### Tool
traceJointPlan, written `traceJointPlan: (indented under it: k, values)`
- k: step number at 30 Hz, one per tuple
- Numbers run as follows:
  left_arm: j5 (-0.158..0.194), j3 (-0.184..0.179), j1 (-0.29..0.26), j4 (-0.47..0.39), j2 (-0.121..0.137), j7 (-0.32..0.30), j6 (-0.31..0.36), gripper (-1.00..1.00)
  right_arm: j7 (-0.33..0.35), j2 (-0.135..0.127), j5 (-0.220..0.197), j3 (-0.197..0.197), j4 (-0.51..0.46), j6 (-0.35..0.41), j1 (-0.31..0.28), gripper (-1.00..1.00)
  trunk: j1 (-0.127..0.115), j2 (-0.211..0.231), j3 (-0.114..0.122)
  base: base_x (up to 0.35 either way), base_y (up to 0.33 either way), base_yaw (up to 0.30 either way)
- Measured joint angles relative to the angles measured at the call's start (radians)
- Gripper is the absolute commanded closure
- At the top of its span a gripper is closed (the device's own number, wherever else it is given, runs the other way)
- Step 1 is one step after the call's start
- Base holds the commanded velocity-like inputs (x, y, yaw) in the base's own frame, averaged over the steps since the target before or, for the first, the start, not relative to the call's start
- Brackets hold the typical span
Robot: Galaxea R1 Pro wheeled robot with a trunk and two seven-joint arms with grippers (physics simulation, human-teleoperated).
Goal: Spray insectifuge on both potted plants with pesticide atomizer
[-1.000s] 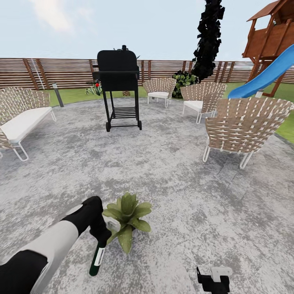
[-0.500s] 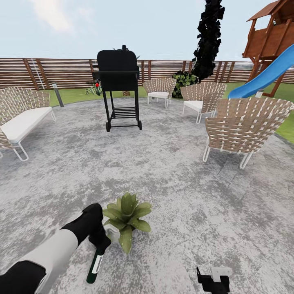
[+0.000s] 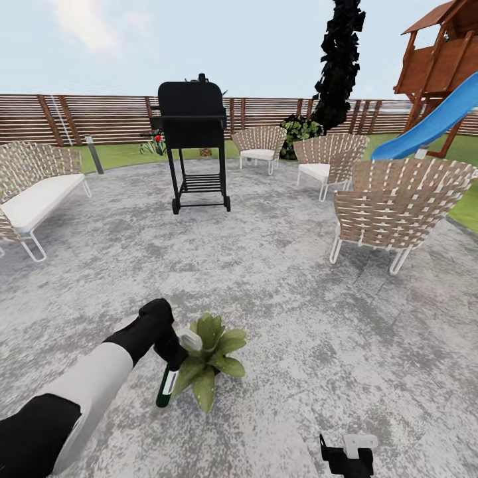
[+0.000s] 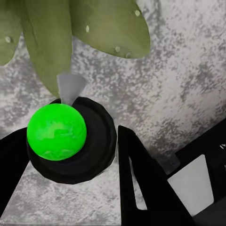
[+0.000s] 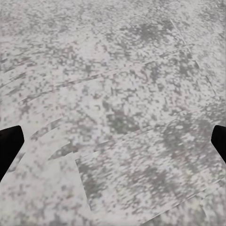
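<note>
The left gripper (image 3: 171,350) has its fingers clamped around the pesticide atomizer (image 3: 166,388), hung just beside the potted plant (image 3: 209,359) on the patio (image 3: 279,292), probably so the nozzle faces the leaves. The right gripper (image 3: 346,454) idles low, fingers spread, holding nothing.

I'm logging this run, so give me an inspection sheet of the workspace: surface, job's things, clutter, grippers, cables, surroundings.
Surface: grey mottled patio, flat paving.
Job's things: pesticide atomizer held tilted beside one potted plant; its green top sits just under the leaves.
Clutter: nothing seen near the plant.
Grippers: left gripper shut on the atomizer; right gripper open, over bare paving.
Cables: nothing seen.
Surroundings: black grill, woven chairs, sofa, blue slide, slat fence.
</note>
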Motion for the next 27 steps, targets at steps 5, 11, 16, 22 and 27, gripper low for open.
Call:
traceJointPlan:
  k: [5,11,16,22,27]
  values:
    - [0.001,-0.006,0.008,0.002,0.006,0.0,-0.001,1.0,0.0,0.0,0.0,0.0,0.0,0.0,0.0,-1.0,0.0,0.0,0.0,0.0,0.0,0.0]
    - [0.008,-0.012,0.005,0.001,-0.051,0.0,0.002,1.0,0.0,0.0,0.0,0.0,0.0,0.0,0.0,-1.0,0.0,0.0,0.0,0.0,0.0,0.0]
    - [0.003,-0.016,0.009,0.002,-0.069,0.0,-0.001,1.0,0.0,-0.001,0.0,0.0,0.0,0.0,0.0,-1.0,0.0,0.0,0.0,0.0,0.0,0.0]
    - [-0.002,-0.013,0.015,0.028,-0.006,-0.026,-0.01,1.0,0.0,-0.002,0.0,0.0,0.0,0.0,0.0,-1.0,0.0,0.0,0.0,0.0,0.0,0.0]
    - [-0.005,-0.014,0.051,0.082,0.031,-0.053,-0.018,1.0,0.0,-0.001,0.0,0.0,0.0,0.0,0.0,-1.0,0.0,0.0,0.0,0.0,0.0,0.0]
